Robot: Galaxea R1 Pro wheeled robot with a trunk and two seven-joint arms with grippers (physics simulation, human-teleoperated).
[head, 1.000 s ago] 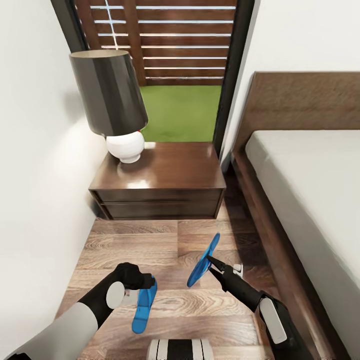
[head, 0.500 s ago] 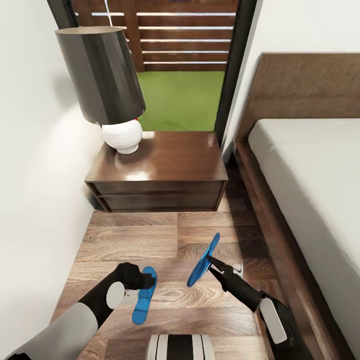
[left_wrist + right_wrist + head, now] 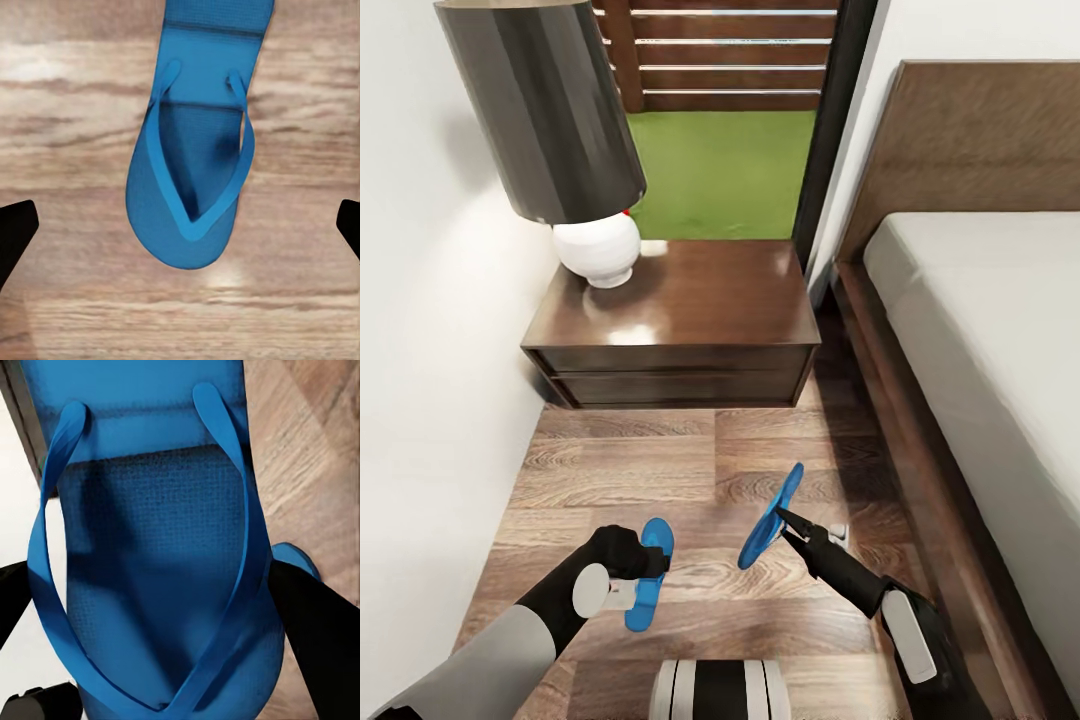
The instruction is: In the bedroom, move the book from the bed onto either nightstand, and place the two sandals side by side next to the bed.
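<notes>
One blue sandal (image 3: 650, 575) lies flat on the wood floor, strap side up (image 3: 196, 172). My left gripper (image 3: 638, 562) hovers over it, open, its fingertips (image 3: 13, 232) standing wide of both the sandal's edges. The other sandal (image 3: 770, 515) is held off the floor, tilted on edge, with my right gripper (image 3: 785, 520) holding it across its width, a finger at each side; its sole and straps sit close in the right wrist view (image 3: 150, 547). The bed (image 3: 980, 320) runs along the right. A dark nightstand (image 3: 690, 290) stands ahead, between the wall and the bed. The book is out of view.
A lamp (image 3: 550, 120) with a dark shade and white base stands on the nightstand's left part. A white wall closes the left side. Behind the nightstand a tall window (image 3: 720, 160) shows grass and a fence. Bare wood floor (image 3: 690, 460) lies between nightstand and grippers.
The view has shifted: nightstand, lamp and floor slid up the picture, and the floor sandal with them. The left gripper now sits nearer that sandal's near end. The right gripper still holds its sandal.
</notes>
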